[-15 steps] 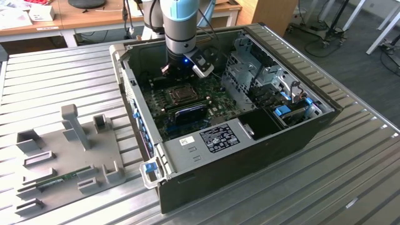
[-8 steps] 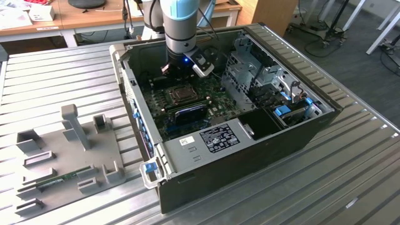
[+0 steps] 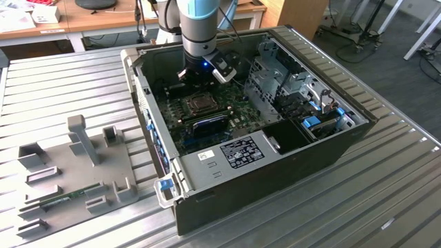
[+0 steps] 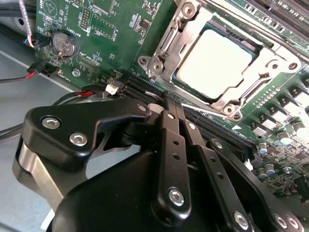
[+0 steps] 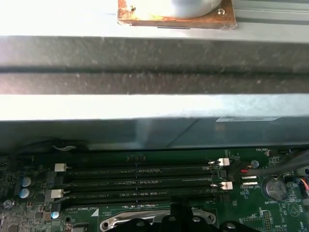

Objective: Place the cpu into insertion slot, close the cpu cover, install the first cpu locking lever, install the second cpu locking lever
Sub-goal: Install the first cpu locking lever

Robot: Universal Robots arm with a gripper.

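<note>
The cpu lies flat in the insertion slot on the green motherboard, just beyond the tips of the gripper. Its top is a pale silver-grey square with rounded corners, washed bright by the light and unmarked as far as can be seen. The cpu cover, a thin silver metal frame with a large square window, lies down around the chip, so the metal top shows through the opening; screw heads sit at its corners.

In the second wrist view the gripper's black fingers are pressed together and pinch nothing, their tips hanging over the long black memory slots just short of the socket. In the exterior view the gripper reaches down into the open computer case, directly above the far edge of the socket. The first wrist view shows the memory slots running beside the case wall.
</note>
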